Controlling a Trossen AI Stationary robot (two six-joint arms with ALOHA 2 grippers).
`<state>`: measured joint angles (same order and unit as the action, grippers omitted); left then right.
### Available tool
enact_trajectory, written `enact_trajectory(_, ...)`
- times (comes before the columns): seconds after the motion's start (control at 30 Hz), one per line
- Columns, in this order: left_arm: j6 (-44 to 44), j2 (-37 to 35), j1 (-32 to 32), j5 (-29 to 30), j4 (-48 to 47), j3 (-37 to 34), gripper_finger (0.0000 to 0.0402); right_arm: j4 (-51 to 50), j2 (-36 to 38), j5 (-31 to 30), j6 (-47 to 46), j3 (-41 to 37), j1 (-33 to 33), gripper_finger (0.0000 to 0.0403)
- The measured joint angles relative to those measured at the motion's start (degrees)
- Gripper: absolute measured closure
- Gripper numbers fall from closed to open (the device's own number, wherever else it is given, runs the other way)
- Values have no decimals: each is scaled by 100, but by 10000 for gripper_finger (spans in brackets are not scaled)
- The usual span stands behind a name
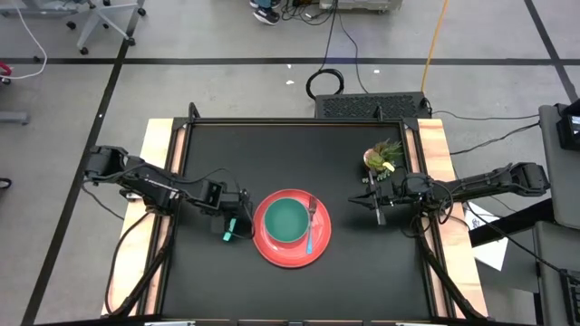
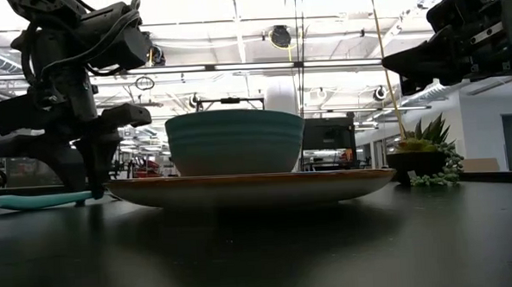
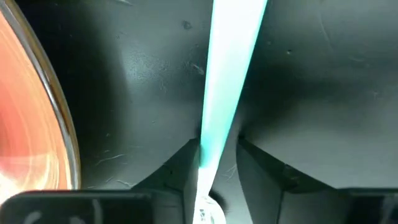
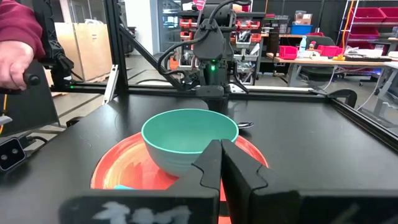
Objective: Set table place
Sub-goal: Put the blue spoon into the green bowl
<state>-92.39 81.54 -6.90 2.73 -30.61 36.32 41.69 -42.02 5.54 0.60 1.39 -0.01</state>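
The left gripper [image 1: 232,226] is low on the surface [image 1: 217,281], its jaws around the mint spoon [image 3: 225,93] beside the red plate [image 1: 272,252] — bowl [image 1: 287,220] and fork [image 1: 310,226] on it — while the right gripper [image 1: 374,202] waits, jaws together

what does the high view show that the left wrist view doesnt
Only the high view shows the teal bowl, the blue-handled fork lying on the plate, the small potted green plant, and the right gripper, shut, apart from the plate. Only the left wrist view shows the left gripper's fingers flanking the spoon handle on the table. Both show the mint-handled spoon beside the round red dinner plate on the matte-black table.
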Motion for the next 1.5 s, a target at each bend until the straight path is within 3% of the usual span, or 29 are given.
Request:
enact_trajectory(0.53, 611, 6, 0, -84, 240, 0, 364, -4, 0, 0, 0, 0, -1, 403)
enact_trajectory(1.13, 1328, -27, -2, 12, 522, -2, 367, -42, -2, 2, 0, 0, -2, 403)
enact_trajectory(1.5, 1895, -849, 1, 29, 496, 0, 367, -83, 0, 2, -57, -2, -2, 403)
